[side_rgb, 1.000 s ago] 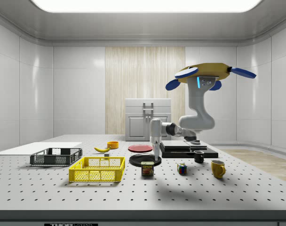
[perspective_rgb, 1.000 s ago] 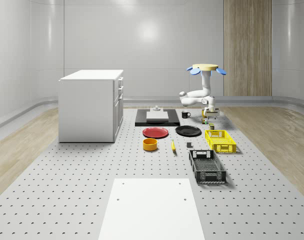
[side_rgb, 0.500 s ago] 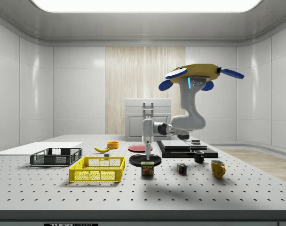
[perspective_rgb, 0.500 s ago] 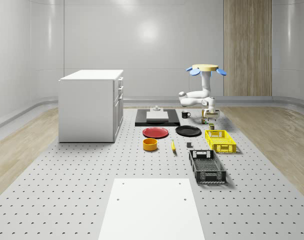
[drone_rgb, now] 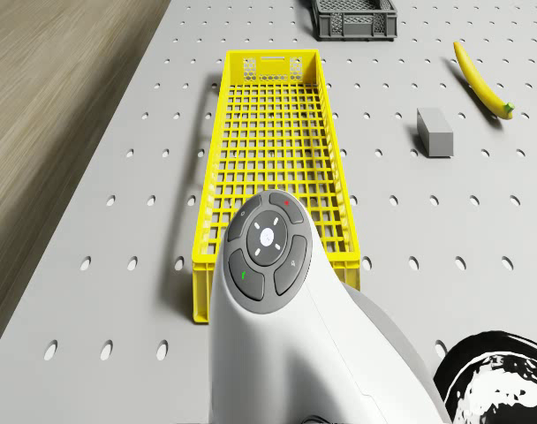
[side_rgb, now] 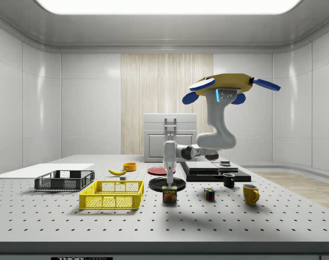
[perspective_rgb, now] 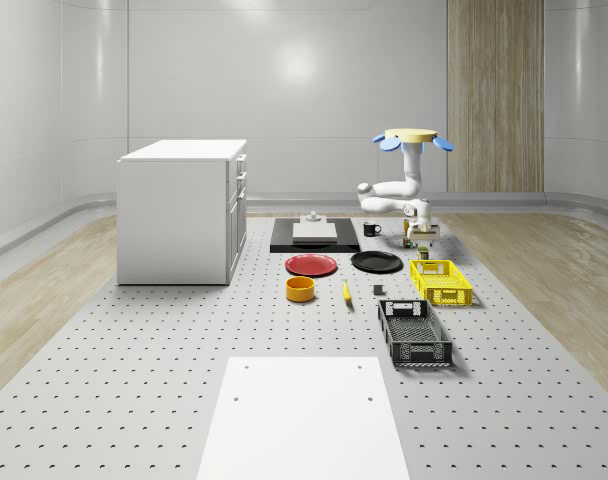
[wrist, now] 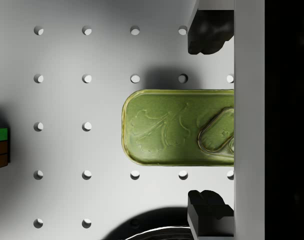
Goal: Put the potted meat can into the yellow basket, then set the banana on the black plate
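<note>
The potted meat can (side_rgb: 170,194) stands on the table between the yellow basket (side_rgb: 111,201) and a Rubik's cube. In the wrist view its green lid (wrist: 172,127) lies between my two black fingertips (wrist: 208,31), which stand apart from its long sides. My gripper (side_rgb: 169,182) is open and points straight down just above the can. The drone (side_rgb: 229,85) hovers over the table's far end, beside the black plate (side_rgb: 179,185). The banana (drone_rgb: 482,79) lies past the basket (drone_rgb: 209,177), near a small grey block.
A black crate (perspective_rgb: 414,333) sits beyond the basket (perspective_rgb: 441,281). A red plate (perspective_rgb: 311,264), an orange bowl (perspective_rgb: 301,289) and a white cabinet (perspective_rgb: 182,210) stand toward the whole-scene view's left. A yellow mug (side_rgb: 251,194), black mug (side_rgb: 228,180) and Rubik's cube (side_rgb: 209,194) are near the can.
The drone and arm have shifted toward the side view's left, bringing the gripper from beside the can to directly over it and slightly lower. The can has not moved.
</note>
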